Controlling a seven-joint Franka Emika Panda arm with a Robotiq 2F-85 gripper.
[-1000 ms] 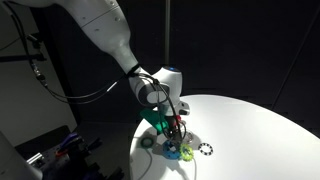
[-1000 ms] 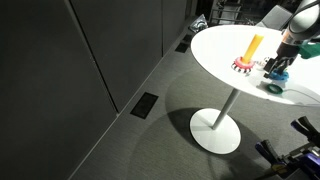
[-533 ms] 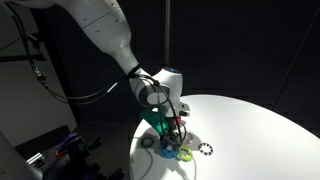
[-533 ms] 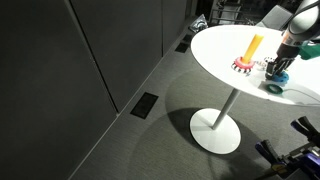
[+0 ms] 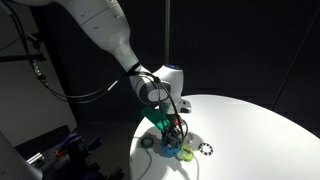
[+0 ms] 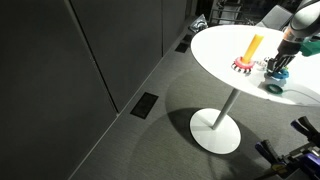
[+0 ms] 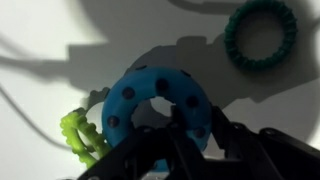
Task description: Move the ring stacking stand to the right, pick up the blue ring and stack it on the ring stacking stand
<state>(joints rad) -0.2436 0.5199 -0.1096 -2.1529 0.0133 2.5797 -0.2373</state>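
The ring stacking stand, an orange peg on a red toothed base, stands upright on the white round table. Close beside it lies the blue ring, flat on the table. In the wrist view the blue ring fills the middle, and my gripper is shut on the near side of its rim, one finger inside the hole and one outside. In an exterior view my gripper reaches down to the cluster of rings near the table's edge.
A thin dark green ring lies beyond the blue one. A lime-green toothed ring touches the blue ring's side. A small dark toothed ring lies nearby. The table edge is close to the rings.
The jaws have gone from wide open to shut on the blue ring's rim. The arm and the rings have barely moved.
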